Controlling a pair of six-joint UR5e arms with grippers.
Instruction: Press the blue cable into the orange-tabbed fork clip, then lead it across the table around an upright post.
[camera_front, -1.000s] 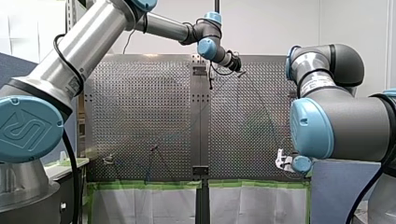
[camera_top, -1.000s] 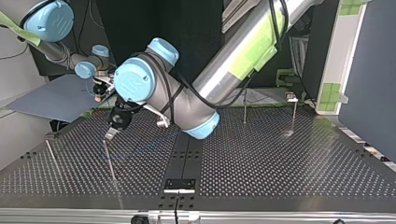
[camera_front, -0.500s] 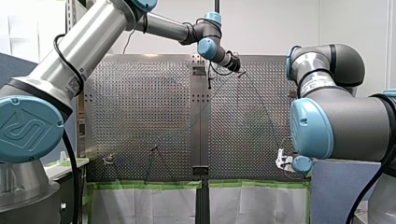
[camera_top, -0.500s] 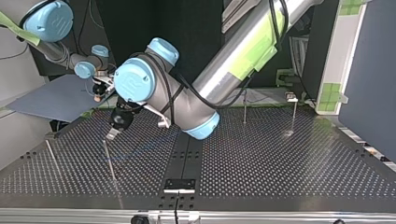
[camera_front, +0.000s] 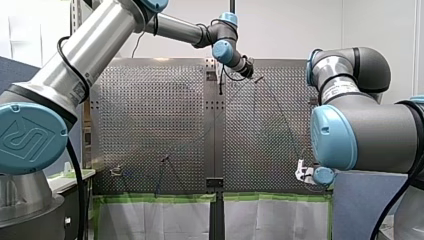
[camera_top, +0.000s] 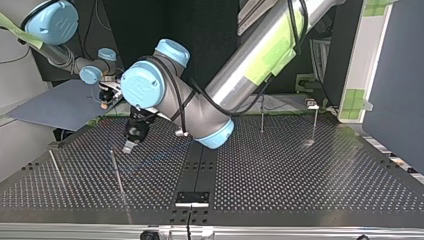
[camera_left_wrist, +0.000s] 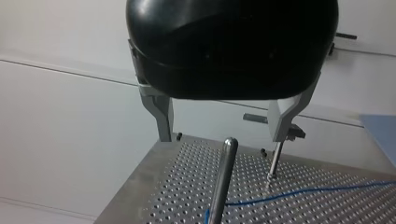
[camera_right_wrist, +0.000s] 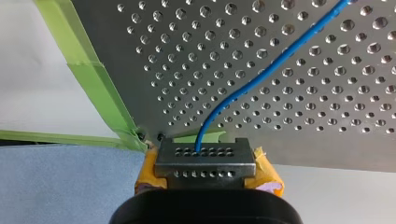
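My left gripper (camera_left_wrist: 223, 122), black with metal fingers, stands open with nothing held. An upright metal post (camera_left_wrist: 222, 179) rises just ahead of the gap between its fingers. The blue cable (camera_left_wrist: 303, 193) lies on the perforated table past that post, near a second thin post (camera_left_wrist: 275, 159). In the top view my left gripper (camera_top: 129, 146) hovers beside the top of the post (camera_top: 118, 175). My right gripper (camera_right_wrist: 205, 157), with yellow pads, is shut on the end of the blue cable (camera_right_wrist: 261, 77), at the table's taped edge (camera_right_wrist: 91, 74). A small clip (camera_top: 311, 104) sits at the top view's far right.
One more upright post stands near the clip, and another post (camera_top: 55, 167) leans at the top view's left. Green tape (camera_front: 160, 198) lines the table's near edge in the front view. A blue panel (camera_top: 60, 107) lies beside my right gripper (camera_top: 105, 99).
My left gripper has shifted a little toward the top view's right, passing the top of the post. My right arm has not moved.
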